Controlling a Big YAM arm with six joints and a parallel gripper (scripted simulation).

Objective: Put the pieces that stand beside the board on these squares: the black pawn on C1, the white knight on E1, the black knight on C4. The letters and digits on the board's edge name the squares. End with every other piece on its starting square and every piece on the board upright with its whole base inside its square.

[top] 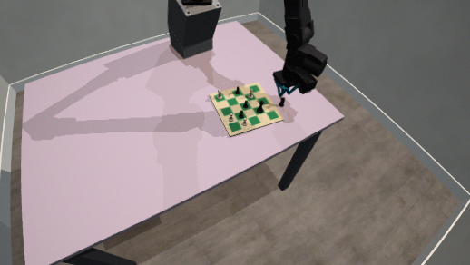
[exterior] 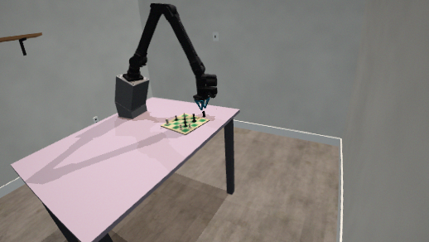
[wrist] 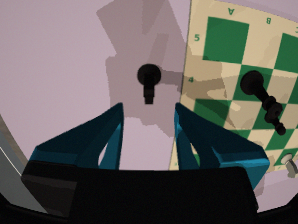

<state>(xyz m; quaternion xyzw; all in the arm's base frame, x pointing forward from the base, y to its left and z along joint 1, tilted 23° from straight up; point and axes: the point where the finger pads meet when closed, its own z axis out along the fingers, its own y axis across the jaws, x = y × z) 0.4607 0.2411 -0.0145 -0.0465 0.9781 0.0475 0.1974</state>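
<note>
A black knight stands upright on the pink table, just off the right edge of the small green-and-cream chessboard. My gripper hangs a little above the knight. Its blue fingers are partly apart and nothing is between them. In the wrist view the knight lies just ahead of the fingertips, centred on the gap. Several black and white pieces stand on the board, among them a tall black piece near the knight's side.
The robot's dark base stands at the back of the table. The table's right edge runs close behind the knight. A white piece stands near the board's front edge.
</note>
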